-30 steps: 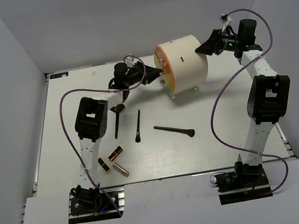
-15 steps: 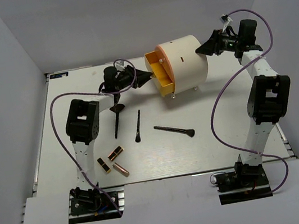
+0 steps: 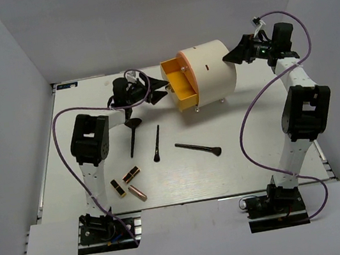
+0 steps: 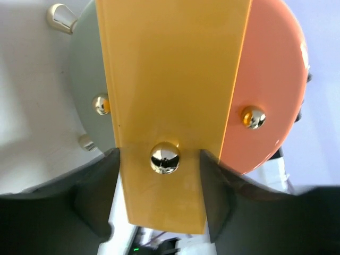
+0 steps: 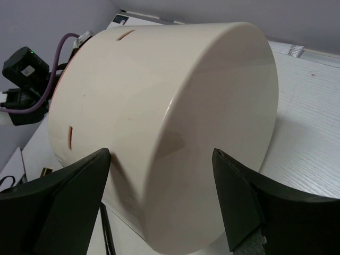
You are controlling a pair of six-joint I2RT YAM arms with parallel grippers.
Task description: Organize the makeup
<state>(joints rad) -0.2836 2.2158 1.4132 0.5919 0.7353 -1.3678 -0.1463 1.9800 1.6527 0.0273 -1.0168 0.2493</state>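
The makeup lies on the table in the top view. A black brush with a wide brown head (image 3: 132, 133), a thin brush (image 3: 157, 144) and a third brush (image 3: 198, 149) lie in the middle. Three lipstick tubes (image 3: 131, 173) (image 3: 119, 188) (image 3: 137, 193) sit near the left arm. My left gripper (image 3: 163, 92) (image 4: 159, 155) is open, one finger on each side of the yellow drawer (image 3: 179, 86) (image 4: 170, 79). The drawer's gold knob (image 4: 164, 158) sits untouched between the fingers. My right gripper (image 3: 229, 57) (image 5: 159, 154) is open at the cream cylinder's (image 3: 212, 69) (image 5: 175, 95) right end.
The cylinder lies on its side at the back, with the drawer slid out to the left over the table. Its orange front (image 4: 271, 79) carries a second gold knob (image 4: 253, 117). Purple cables loop beside both arms. Grey walls close in the table (image 3: 258, 152).
The yellow drawer has slid out to the left with my left gripper, whose jaws have then opened off the knob. The right gripper has stayed at the cylinder's end.
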